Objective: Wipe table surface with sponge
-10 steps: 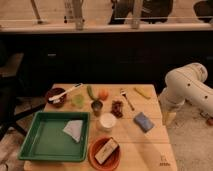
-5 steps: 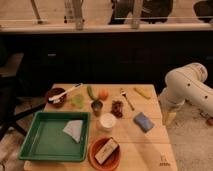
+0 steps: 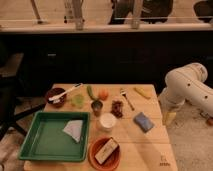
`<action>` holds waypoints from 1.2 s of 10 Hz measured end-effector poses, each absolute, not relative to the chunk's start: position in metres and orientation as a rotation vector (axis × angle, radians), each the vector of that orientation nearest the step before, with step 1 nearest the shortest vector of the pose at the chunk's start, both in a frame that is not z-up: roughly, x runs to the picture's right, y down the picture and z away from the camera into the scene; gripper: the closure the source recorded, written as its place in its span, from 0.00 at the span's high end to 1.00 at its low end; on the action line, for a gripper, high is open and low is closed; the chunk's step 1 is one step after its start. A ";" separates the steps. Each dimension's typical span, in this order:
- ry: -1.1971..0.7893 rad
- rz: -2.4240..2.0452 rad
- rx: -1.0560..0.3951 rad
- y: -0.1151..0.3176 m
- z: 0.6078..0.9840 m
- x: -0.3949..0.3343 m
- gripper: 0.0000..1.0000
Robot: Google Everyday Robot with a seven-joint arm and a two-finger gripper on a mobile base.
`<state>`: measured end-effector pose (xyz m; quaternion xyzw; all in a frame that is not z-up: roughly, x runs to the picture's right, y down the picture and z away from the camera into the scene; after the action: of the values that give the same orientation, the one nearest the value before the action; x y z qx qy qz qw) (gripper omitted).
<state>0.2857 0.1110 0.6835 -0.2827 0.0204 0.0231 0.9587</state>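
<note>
The sponge (image 3: 143,121), a small flat blue pad, lies on the right part of the light wood table surface (image 3: 145,145), right of the white cup (image 3: 106,121). The small dark mark (image 3: 163,161) is near the table's front right corner. My white arm (image 3: 187,87) stands off the table's right edge. The gripper (image 3: 170,118) hangs down beside that edge, right of the sponge and apart from it.
A green tray (image 3: 35,145) at front left holds a pale folded cloth (image 3: 74,130). An orange bowl (image 3: 95,157) holds a tan-and-dark block (image 3: 106,150). Further back are a dark red bowl with a white utensil (image 3: 57,96), an orange (image 3: 103,94), a dark cup (image 3: 97,106), a fork (image 3: 126,98) and a yellow item (image 3: 142,92).
</note>
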 end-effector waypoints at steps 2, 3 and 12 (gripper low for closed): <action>0.041 0.044 -0.574 0.111 0.683 0.286 0.80; 0.041 0.044 -0.574 0.111 0.683 0.286 0.80; 0.027 0.162 -0.549 0.120 0.699 0.274 0.80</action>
<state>0.2740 0.1203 0.6993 -0.2710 0.0132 0.0801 0.9592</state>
